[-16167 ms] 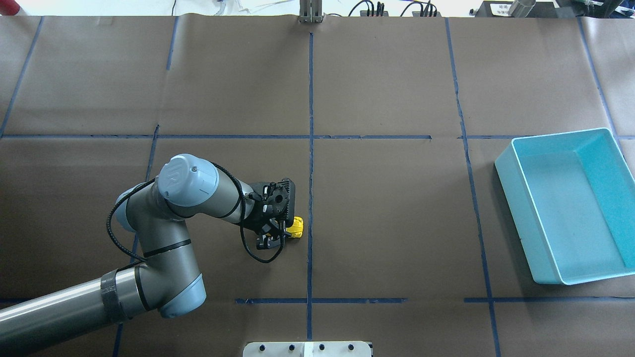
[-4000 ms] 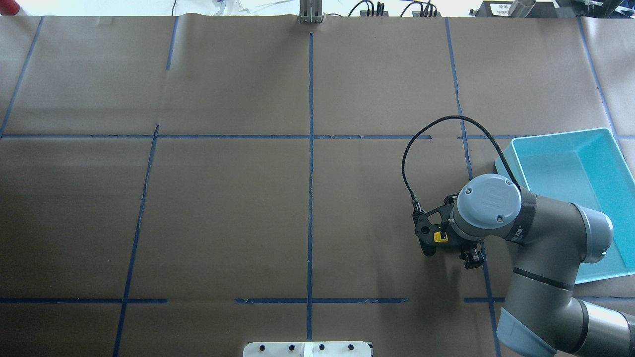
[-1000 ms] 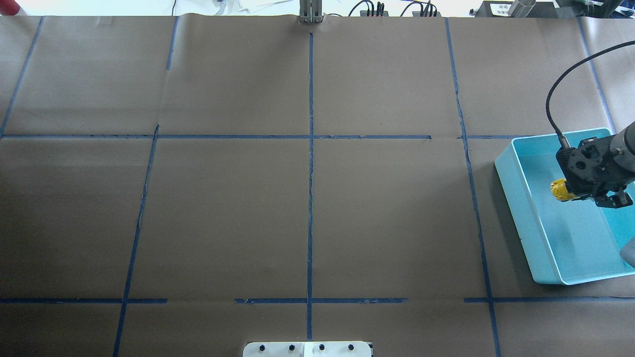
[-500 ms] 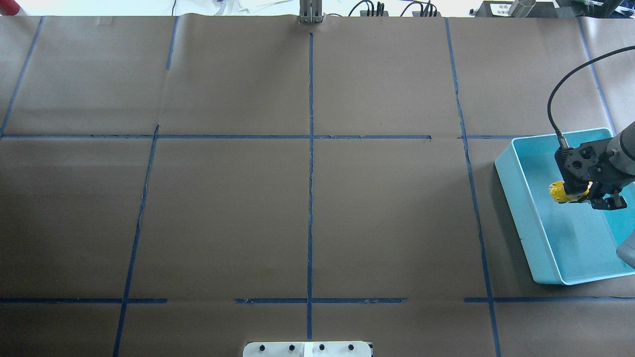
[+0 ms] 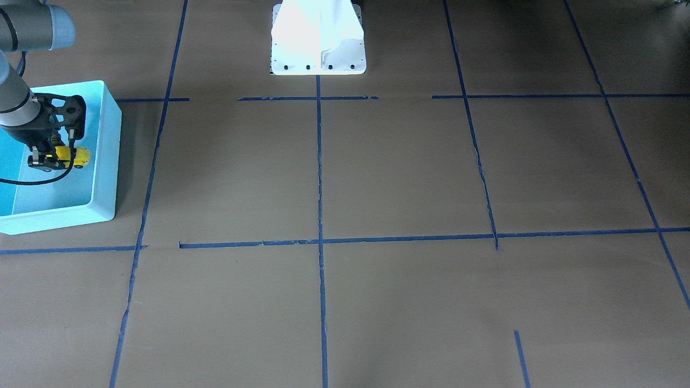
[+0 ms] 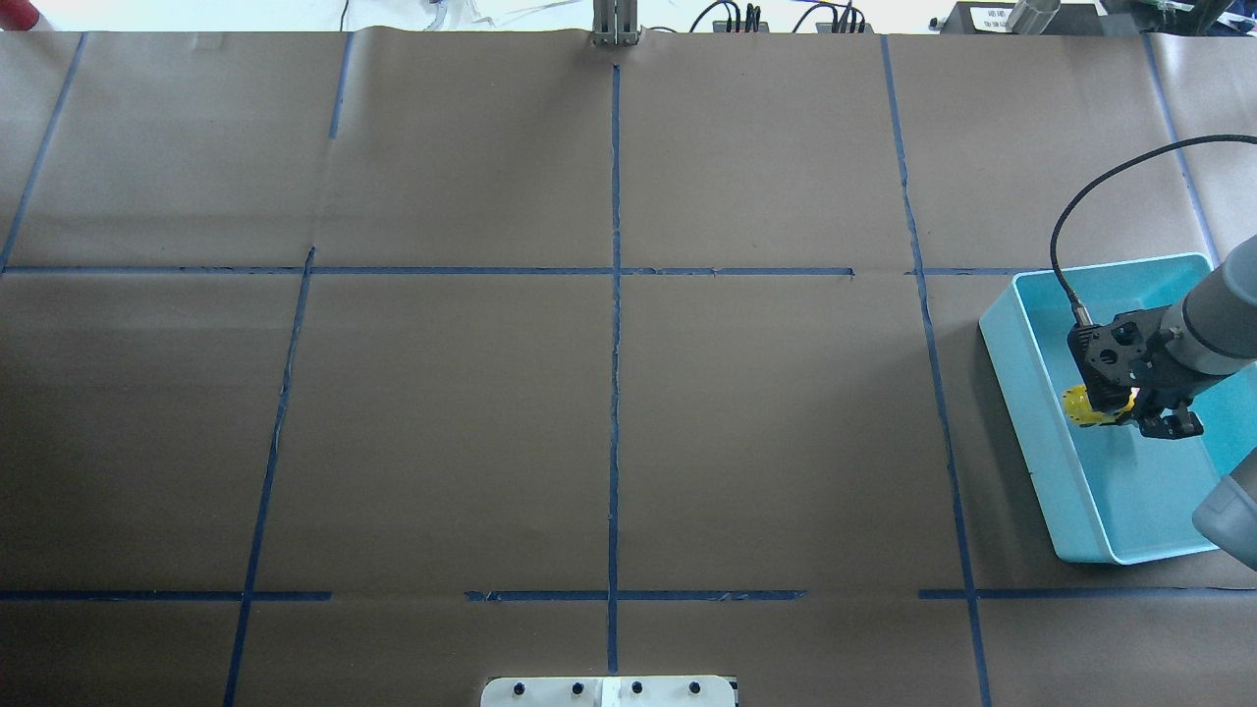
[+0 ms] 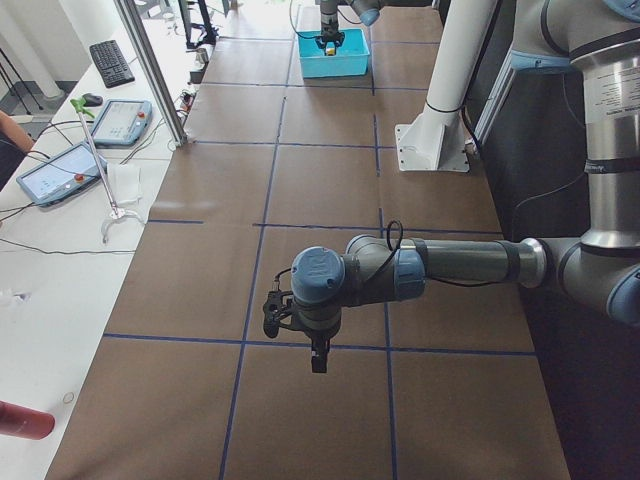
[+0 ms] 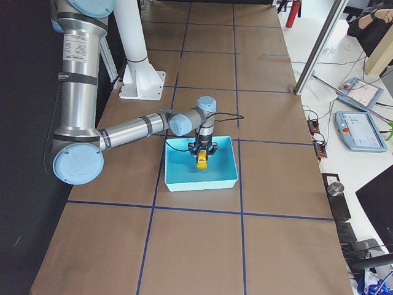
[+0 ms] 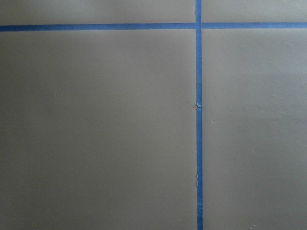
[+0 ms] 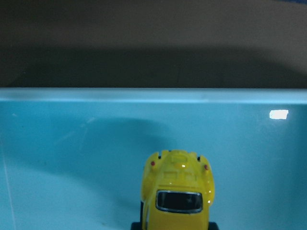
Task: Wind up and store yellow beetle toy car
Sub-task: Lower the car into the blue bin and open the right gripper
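The yellow beetle toy car (image 6: 1080, 406) is between the fingers of my right gripper (image 6: 1115, 417), inside the light blue bin (image 6: 1021, 442) near its inner left wall. The gripper is shut on the car. In the front-facing view the car (image 5: 80, 156) hangs low in the bin (image 5: 108, 161) under the right gripper (image 5: 56, 158). The right wrist view shows the car's roof and rear (image 10: 177, 189) over the bin floor, facing the bin wall (image 10: 96, 124). My left gripper (image 7: 322, 339) shows only in the exterior left view, over bare table; I cannot tell if it is open.
Brown paper with blue tape lines (image 6: 615, 393) covers the table. The white robot base plate (image 5: 318, 59) is at the robot's edge. The right arm's black cable (image 6: 1080, 226) loops above the bin's far corner.
Over the last second my right gripper has carried the car left and toward the robot inside the bin, and lower. Earlier the left gripper held the car at mid-table.
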### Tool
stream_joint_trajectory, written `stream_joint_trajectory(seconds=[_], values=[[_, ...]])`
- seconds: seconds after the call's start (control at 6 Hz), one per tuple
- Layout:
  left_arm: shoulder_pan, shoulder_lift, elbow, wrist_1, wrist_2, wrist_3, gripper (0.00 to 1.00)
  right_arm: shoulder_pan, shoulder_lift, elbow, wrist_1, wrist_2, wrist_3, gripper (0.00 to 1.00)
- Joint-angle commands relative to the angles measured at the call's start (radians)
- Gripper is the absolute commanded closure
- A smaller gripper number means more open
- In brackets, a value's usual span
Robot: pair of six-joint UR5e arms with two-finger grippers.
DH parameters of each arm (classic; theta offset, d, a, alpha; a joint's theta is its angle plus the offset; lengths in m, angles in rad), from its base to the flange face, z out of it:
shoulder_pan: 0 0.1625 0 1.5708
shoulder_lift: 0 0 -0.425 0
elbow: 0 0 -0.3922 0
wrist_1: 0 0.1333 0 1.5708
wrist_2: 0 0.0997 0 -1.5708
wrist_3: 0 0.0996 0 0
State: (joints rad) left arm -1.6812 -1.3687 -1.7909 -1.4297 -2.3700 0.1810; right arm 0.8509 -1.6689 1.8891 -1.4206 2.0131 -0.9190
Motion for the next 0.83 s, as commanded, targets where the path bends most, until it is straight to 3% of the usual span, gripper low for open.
stream_joint_trajectory(seconds=[0.0,0.17,0.33,0.67], values=[[0.0,0.0,-0.001,0.0,0.0,0.0,0.0,-0.021,0.006,-0.06,0.066,0.003,0.003,0.93],[0.0,0.0,-0.001,0.0,0.0,-0.002,0.0,-0.021,0.012,-0.055,0.066,0.007,0.009,0.38],[0.0,0.0,-0.001,0.0,0.0,-0.002,0.0,-0.021,0.017,-0.051,0.066,0.036,0.014,0.0],[0.0,0.0,-0.001,0.0,0.0,-0.002,0.0,-0.019,0.023,-0.023,0.06,0.072,0.017,0.0]])
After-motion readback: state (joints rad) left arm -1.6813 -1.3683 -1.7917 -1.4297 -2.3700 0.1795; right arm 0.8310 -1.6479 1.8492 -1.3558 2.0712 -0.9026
